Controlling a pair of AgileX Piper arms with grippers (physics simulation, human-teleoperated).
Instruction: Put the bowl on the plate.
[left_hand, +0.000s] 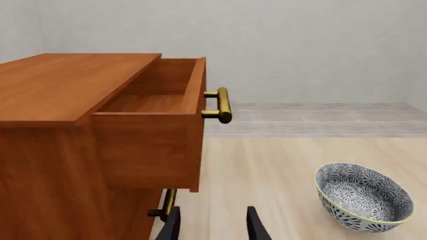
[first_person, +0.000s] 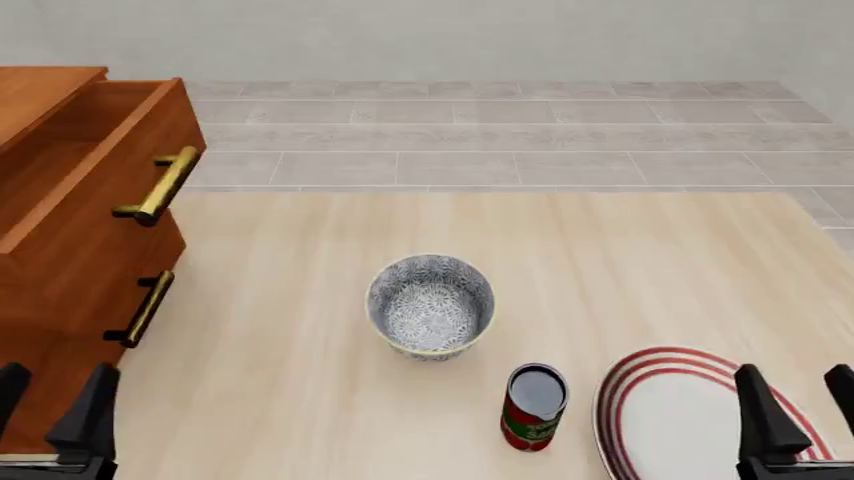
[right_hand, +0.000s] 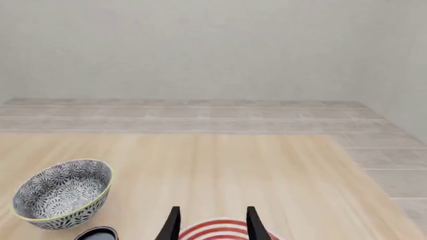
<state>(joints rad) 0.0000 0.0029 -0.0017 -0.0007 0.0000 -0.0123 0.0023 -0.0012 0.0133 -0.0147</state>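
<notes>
Can (first_person: 534, 407) stands between bowl (first_person: 430, 304) and plate (first_person: 681, 420), blocking a low straight path.

Bowl (first_person: 430, 304) stands upright near the middle of the table (first_person: 641, 260), apart from everything; can (first_person: 534, 406) nearer the arms' side and a little right of it, with the plate (first_person: 674, 420) just beside the can at the near right edge. Cabinet (first_person: 67, 250) along the left side, its top drawer (first_person: 94, 160) pulled out over the lower one
</notes>
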